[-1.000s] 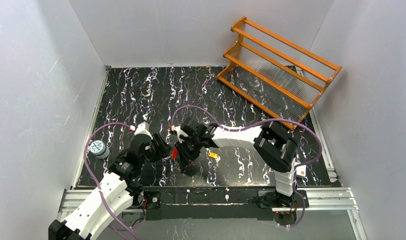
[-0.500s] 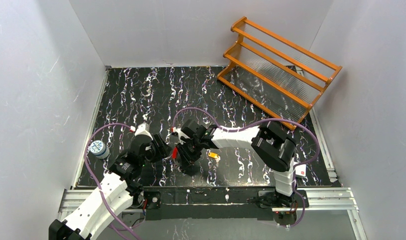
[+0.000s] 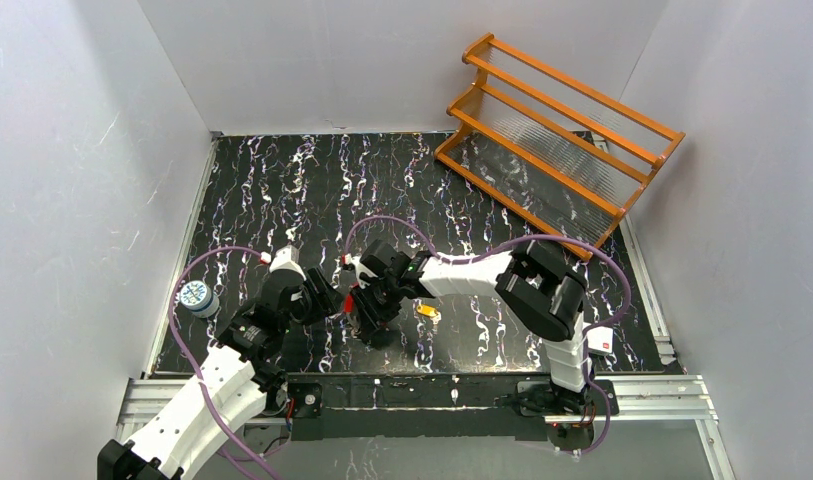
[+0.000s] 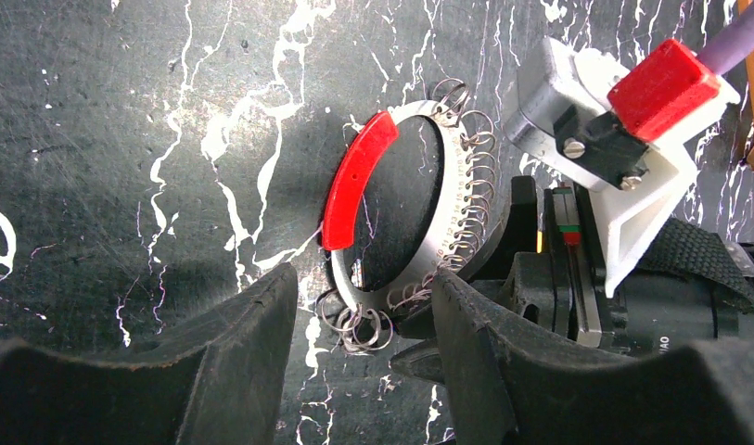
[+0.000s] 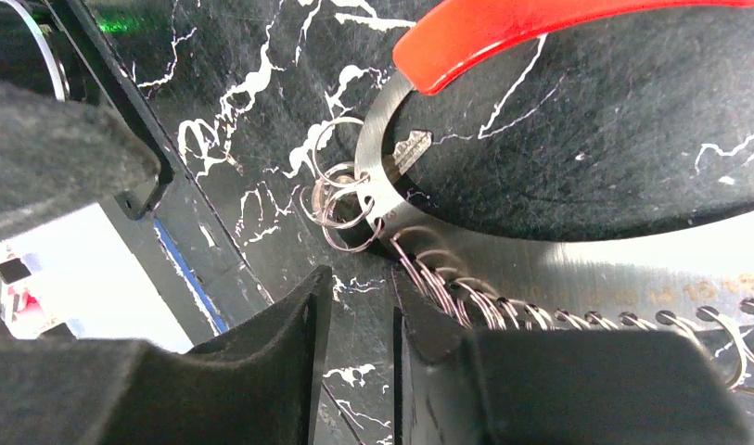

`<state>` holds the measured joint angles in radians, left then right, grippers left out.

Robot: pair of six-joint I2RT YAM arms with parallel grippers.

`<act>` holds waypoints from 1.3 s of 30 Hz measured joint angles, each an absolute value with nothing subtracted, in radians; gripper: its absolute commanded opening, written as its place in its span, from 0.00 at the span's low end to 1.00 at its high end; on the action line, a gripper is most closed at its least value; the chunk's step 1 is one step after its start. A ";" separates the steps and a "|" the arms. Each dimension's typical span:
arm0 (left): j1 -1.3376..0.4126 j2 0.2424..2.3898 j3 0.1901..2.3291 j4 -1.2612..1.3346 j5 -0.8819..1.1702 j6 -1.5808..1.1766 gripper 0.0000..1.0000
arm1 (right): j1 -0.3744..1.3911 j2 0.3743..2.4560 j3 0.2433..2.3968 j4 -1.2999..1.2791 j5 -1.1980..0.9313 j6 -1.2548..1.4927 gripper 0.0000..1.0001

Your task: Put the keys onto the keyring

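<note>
Robotics lab cell tbh: white walls (image 3: 82,200) boxing in a marbled mat (image 3: 282,180), two arms (image 3: 197,400) bolted to an aluminium rail (image 3: 662,392).

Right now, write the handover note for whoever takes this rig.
Left gripper: jaws part open, held above and short of the keyring; holding nothing.
Right gripper: narrow gap, nothing seen in it, beside the keyring.
Brass key: lying loose, right of both grippers.
Silvery key: at the keyring's inner edge; attached or not, unclear.
Done: nothing certain. Left: thread the brass key, check the silvery one.
</note>
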<state>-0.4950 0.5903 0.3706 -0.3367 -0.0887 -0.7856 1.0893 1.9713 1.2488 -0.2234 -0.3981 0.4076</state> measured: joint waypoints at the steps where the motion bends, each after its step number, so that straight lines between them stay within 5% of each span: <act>1: -0.495 0.590 0.371 -0.337 -0.089 -0.786 0.54 | 1.089 1.974 1.250 -0.215 -0.398 0.411 0.37; 21: -0.495 0.611 0.363 -0.305 -0.061 -0.789 0.52 | 0.959 1.971 1.227 -0.155 -0.404 0.405 0.38; 39: -0.495 1.114 0.426 -0.075 0.047 -0.712 0.49 | 0.770 1.888 1.172 -0.233 -0.407 0.290 0.37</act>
<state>-0.4950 1.1141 0.4263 -0.0750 0.0475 -0.7120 0.7696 1.8877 1.1725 -0.2329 -0.4068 0.2901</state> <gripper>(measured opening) 0.512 0.373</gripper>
